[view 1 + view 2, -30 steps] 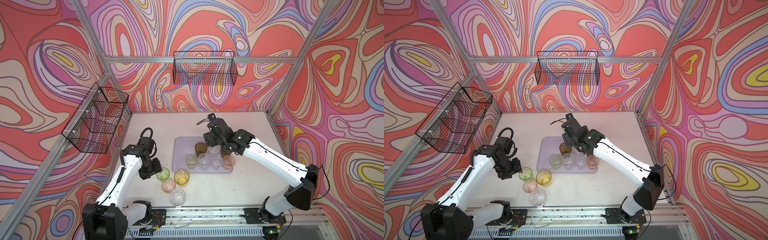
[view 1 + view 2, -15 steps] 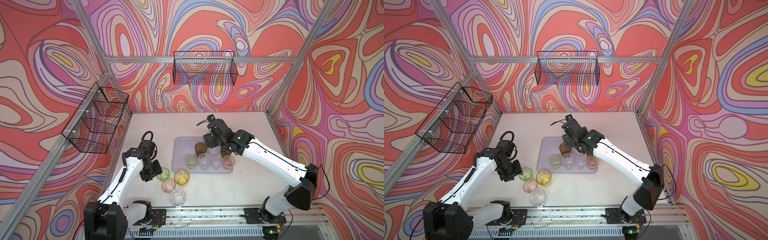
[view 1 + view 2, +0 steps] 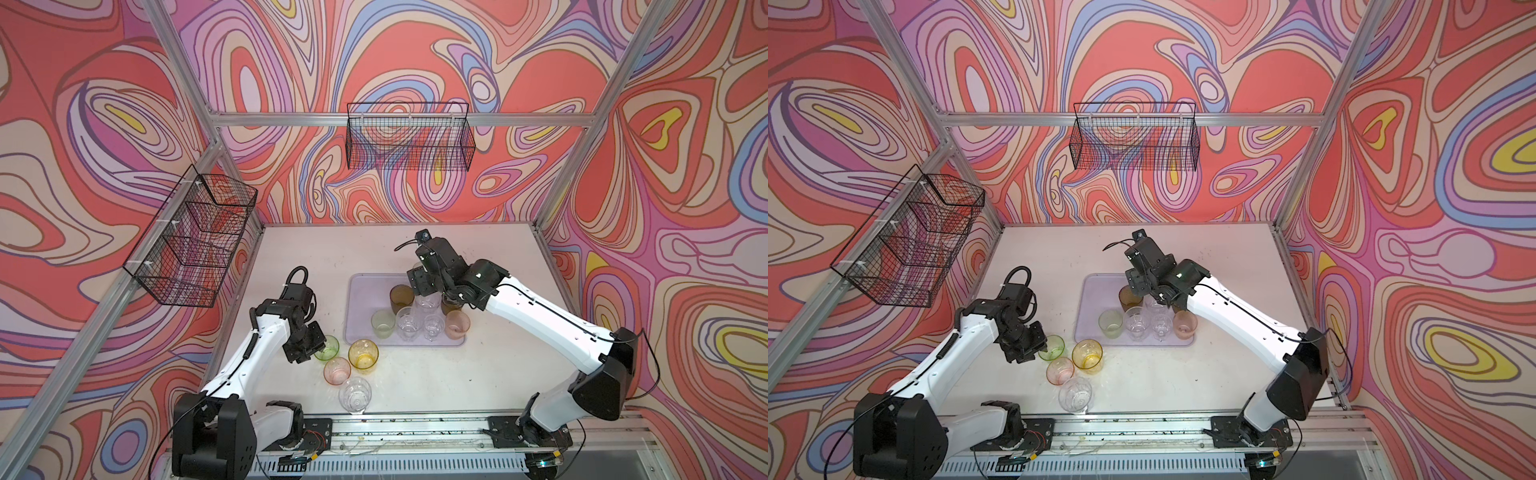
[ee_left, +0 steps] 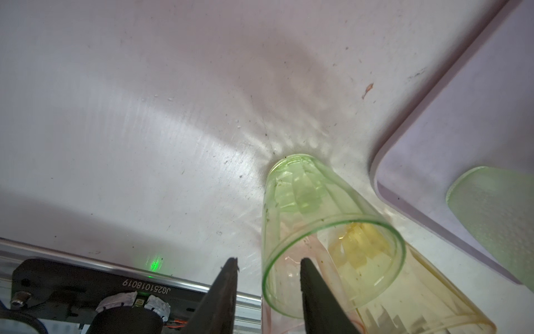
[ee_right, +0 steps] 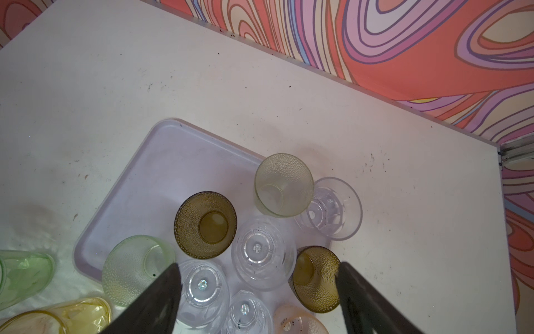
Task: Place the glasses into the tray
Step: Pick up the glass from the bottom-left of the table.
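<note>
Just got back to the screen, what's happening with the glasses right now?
The left gripper is at a green glass on the table near the tray; its fingers straddle the wall, one inside the rim, one outside, not yet pinching. The right gripper hovers open above the tray, which already holds several glasses. A yellow glass, a pink glass and a clear glass also wait on the table.
</note>
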You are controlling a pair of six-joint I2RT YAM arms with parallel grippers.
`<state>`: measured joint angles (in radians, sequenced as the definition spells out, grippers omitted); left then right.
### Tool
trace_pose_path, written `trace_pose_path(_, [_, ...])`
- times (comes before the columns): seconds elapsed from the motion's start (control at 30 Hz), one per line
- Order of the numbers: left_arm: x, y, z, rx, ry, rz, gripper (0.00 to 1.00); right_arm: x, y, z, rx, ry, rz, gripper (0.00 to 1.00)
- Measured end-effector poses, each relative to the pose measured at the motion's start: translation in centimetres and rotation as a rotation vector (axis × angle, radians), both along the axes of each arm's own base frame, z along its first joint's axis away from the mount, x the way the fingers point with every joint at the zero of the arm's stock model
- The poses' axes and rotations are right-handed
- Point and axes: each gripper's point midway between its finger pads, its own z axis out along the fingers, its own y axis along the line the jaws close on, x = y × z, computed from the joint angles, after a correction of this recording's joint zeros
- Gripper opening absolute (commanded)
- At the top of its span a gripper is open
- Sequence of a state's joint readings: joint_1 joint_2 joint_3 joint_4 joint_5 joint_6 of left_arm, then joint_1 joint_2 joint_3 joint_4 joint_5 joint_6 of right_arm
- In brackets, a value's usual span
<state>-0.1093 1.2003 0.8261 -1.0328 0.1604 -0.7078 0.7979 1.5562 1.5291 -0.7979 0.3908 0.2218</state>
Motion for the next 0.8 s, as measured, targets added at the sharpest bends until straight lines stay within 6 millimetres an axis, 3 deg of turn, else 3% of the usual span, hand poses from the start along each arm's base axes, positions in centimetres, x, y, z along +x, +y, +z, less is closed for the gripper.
trace_pose_path(0.33, [0.13, -0.08, -0.73, -0.002, 0.016, 0.004, 0.13, 0.08, -0.48, -0.11, -0.002, -0.001, -0.007, 0.87])
trace_pose_path(0.8, [0.05, 0.01, -0.79, 0.004, 0.024, 0.000, 0.03, -0.03, -0.76, -0.26, -0.001, 0.003, -0.009, 0.85])
